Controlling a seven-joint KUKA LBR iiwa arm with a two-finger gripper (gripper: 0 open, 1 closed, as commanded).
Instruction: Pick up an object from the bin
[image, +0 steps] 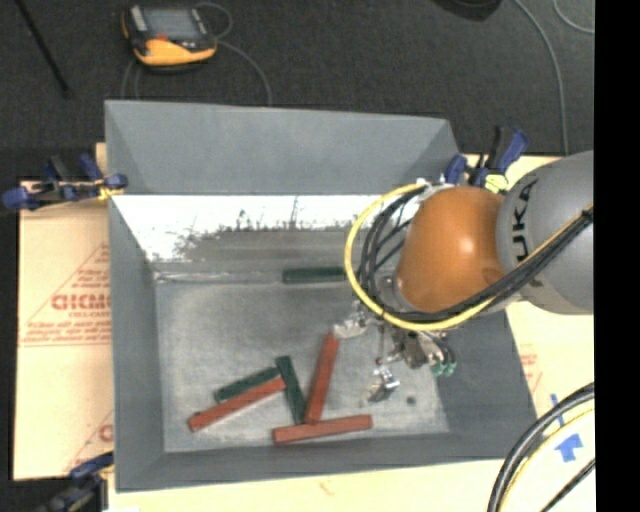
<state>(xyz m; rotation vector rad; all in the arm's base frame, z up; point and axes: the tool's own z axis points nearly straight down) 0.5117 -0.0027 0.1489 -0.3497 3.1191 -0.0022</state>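
Currently the gripper (383, 380) hangs over a bare patch of floor in the grey bin (135, 330), with nothing visible in its grasp; whether it is open or closed cannot be told from this view. The nearest candidate is a red bar (322, 378), lying just beside the gripper on the side away from the arm, its long axis running roughly front to back. A second red bar (322, 430) lies crosswise, just past the gripper toward the front wall and close to the first bar's front end. A dark green bar (292, 388) lies close alongside the first bar, on its far side from the gripper. To pick well, shift the gripper sideways until it is centred over the first bar's rear half (the part clear of its neighbours). Turn the wrist so that closing crosses the bar's narrow width, then descend. The arm enters from the view's right, wrist pointing steeply down, with its orange cover (445, 250) and looped cables (362, 255) above the gripper.
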